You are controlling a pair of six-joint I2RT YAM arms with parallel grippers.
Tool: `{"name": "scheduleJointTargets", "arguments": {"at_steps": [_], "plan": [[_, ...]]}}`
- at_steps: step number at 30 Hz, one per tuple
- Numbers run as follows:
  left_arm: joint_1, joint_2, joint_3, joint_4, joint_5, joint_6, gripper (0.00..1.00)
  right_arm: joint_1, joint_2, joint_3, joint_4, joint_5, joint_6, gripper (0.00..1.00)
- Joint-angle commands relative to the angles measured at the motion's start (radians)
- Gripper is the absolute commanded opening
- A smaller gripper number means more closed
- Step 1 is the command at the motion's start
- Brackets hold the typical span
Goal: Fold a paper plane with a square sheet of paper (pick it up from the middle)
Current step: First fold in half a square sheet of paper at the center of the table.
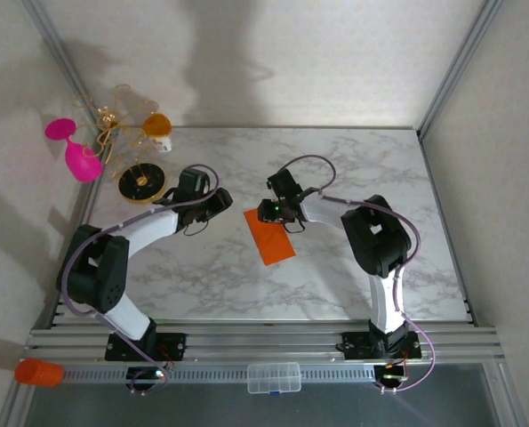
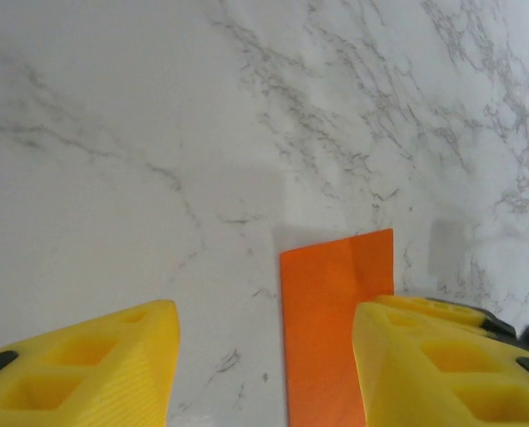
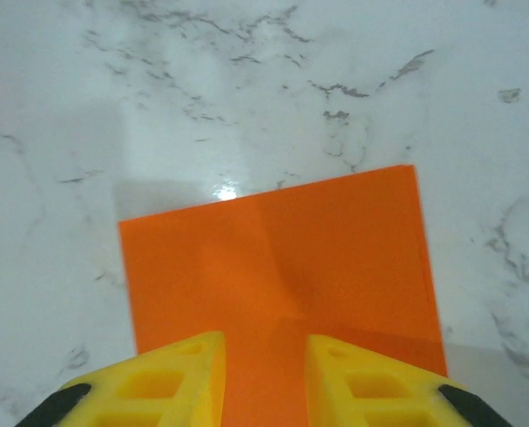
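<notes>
The orange sheet of paper (image 1: 269, 235) lies flat on the marble table (image 1: 353, 169) as a folded rectangle with a faint centre crease. My right gripper (image 1: 274, 212) hangs over its far end. In the right wrist view the paper (image 3: 282, 258) spreads under my right gripper (image 3: 264, 384), whose yellow fingers (image 3: 166, 387) stand a little apart with nothing pinched. My left gripper (image 1: 220, 201) is just left of the sheet. In the left wrist view it (image 2: 264, 374) is wide open over bare marble, and the paper (image 2: 331, 329) runs under its right finger (image 2: 451, 365).
At the table's far left stand a pink goblet (image 1: 73, 151), an orange-and-white cup (image 1: 158, 126), gold wire shapes (image 1: 113, 114) and a black-and-gold disc (image 1: 141, 182). An orange cylinder (image 1: 38, 372) and a clear plastic box (image 1: 273, 376) sit on the front rail.
</notes>
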Motion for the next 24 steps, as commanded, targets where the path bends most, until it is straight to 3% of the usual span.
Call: {"name": "scheduleJointTargets", "arguments": {"at_steps": [1, 6, 17, 24], "plan": [[-0.009, -0.034, -0.029, 0.041, -0.023, -0.061, 0.57, 0.004, 0.053, 0.055, -0.075, 0.062, -0.055, 0.31], [-0.037, -0.044, -0.040, 0.047, -0.014, -0.085, 0.60, 0.004, 0.085, 0.052, -0.103, 0.100, 0.004, 0.32], [-0.110, -0.059, -0.083, 0.092, 0.005, -0.163, 0.63, 0.019, -0.066, -0.188, 0.052, 0.088, 0.568, 0.29], [-0.158, -0.045, -0.084, 0.143, 0.062, -0.192, 0.63, -0.006, -0.201, -0.147, 0.111, 0.059, 0.482, 0.39]]}}
